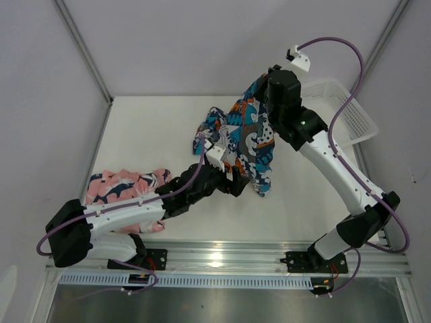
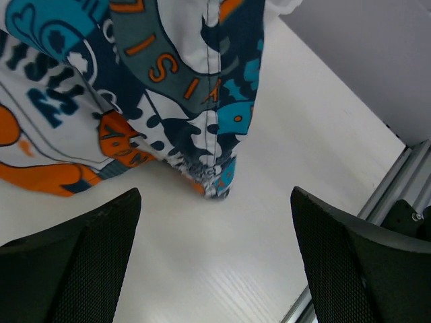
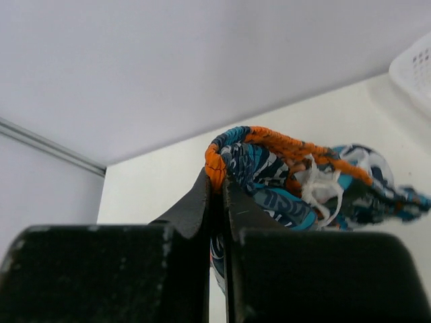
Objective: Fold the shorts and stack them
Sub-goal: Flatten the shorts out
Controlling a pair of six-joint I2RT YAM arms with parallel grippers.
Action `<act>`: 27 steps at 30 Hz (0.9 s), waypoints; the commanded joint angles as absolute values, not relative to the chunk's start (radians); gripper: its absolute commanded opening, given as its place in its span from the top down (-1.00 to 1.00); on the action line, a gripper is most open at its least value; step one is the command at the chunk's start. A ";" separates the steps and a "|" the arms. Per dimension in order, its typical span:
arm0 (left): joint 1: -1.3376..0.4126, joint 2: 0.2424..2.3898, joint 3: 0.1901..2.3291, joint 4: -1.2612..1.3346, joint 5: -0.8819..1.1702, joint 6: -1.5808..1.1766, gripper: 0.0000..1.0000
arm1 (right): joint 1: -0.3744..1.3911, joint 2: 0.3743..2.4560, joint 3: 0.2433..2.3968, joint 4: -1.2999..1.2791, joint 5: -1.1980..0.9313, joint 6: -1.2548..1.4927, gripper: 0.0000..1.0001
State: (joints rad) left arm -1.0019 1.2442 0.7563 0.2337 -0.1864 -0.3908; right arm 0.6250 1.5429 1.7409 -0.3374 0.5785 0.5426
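The blue, teal, orange and white shorts [image 1: 242, 138] hang above the table, held up at the waistband by my right gripper [image 1: 259, 91]. Seen from the right wrist, the right gripper [image 3: 219, 185] is shut on the orange waistband of the patterned shorts [image 3: 283, 171]. Their lowest corner [image 2: 215, 185] hangs clear of the table. My left gripper [image 1: 232, 185] is low beside that hanging hem, open wide; in the left wrist view the left gripper [image 2: 215, 229] has only bare table between its fingers [image 2: 87, 249]. The pink shorts [image 1: 121, 188] lie crumpled at the near left, partly under the left arm.
A white mesh basket [image 1: 343, 114] stands at the far right behind the right arm. The table's metal front rail [image 1: 222, 259] runs along the near edge, also visible as the rail [image 2: 390, 202] to the right of the left gripper. Grey walls enclose the table.
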 commanded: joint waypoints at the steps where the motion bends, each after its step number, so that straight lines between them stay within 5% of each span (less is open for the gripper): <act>1: -1.032 1.244 0.701 0.448 -0.239 -0.347 -0.87 | 0.624 1.528 1.853 -0.298 0.653 0.489 1.00; 27: -1.060 1.414 0.607 0.503 -0.364 -0.397 -0.80 | 0.624 1.586 1.922 -0.327 0.581 0.575 1.00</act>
State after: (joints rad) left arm -1.0500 1.4033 0.6170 0.4816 -0.3378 -0.3531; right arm 0.6247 1.5925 1.8763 -0.3481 0.5682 0.5568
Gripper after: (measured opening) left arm 0.904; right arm 0.036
